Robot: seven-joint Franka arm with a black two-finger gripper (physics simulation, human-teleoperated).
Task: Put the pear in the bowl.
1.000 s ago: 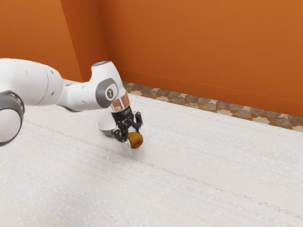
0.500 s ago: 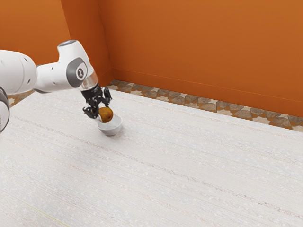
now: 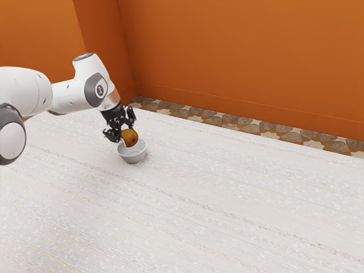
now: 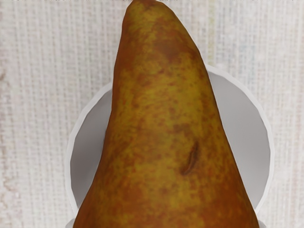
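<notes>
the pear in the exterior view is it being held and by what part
Yes, the jaws hold the pear over the bowl, seemingly by its wide end.

Mottled yellow-green and rusty-brown pear [image 4: 161, 114], white-rimmed grey bowl [image 4: 247, 133], plain orange wall [image 3: 239, 57].

Plain orange walls [image 3: 244, 62] meet in a corner beyond the pale, streaked table [image 3: 227, 199]; patterned stone flooring [image 3: 244, 123] runs between.

Orange walls [image 3: 244, 51] rise on the far side of an indoor room, behind a brown-and-cream patterned floor [image 3: 227, 120] and a near, pale, streaked table [image 3: 199, 210]; whether it is a home or a workplace cannot be told.
</notes>
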